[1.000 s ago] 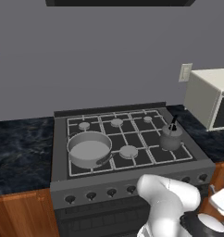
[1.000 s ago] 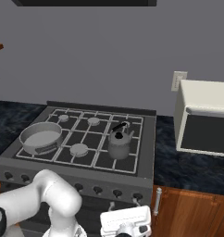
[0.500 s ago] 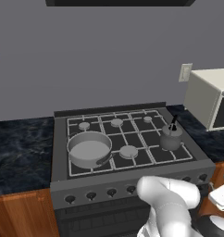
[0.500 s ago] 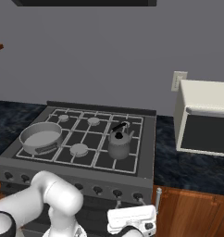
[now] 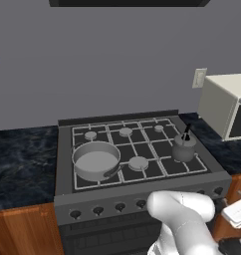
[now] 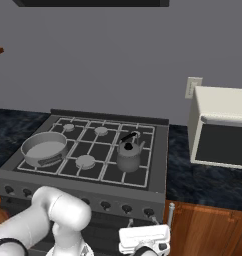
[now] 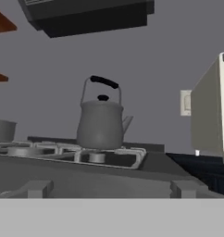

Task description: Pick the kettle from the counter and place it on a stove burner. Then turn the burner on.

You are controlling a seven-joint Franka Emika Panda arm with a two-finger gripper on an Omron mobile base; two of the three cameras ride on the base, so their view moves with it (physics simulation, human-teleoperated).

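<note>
Saucepan [image 5: 96,160] first, at the 9 o'clock side of the cooktop [image 5: 157,144], with the dark counter [image 5: 23,159] beyond it at the far left. A bare wide burner cap [image 5: 138,162] lies at its 3 o'clock. Further right, the kettle [image 5: 183,147] stands upright on the front right stove burner [image 7: 96,157], whose small cap shows under its base in the hand view, handle up. The white microwave [image 5: 227,104] sits at the kettle's 2 o'clock.

Over the last second the kettle [image 6: 129,156] has not stirred. The gripper [image 6: 143,237] has only drifted slightly rightward, low before the oven front, at 6 o'clock from the kettle in the right base view. Its jaws stand wide apart with nothing between them, and it looks up at the kettle [image 7: 101,125] from below the stove's edge.

So the placing looks done and the kettle is let go. What remains, I judge, is the knob row [image 6: 105,204]: the hand is well placed to reach the right-hand knobs, though which one feeds this burner cannot be told.
</note>
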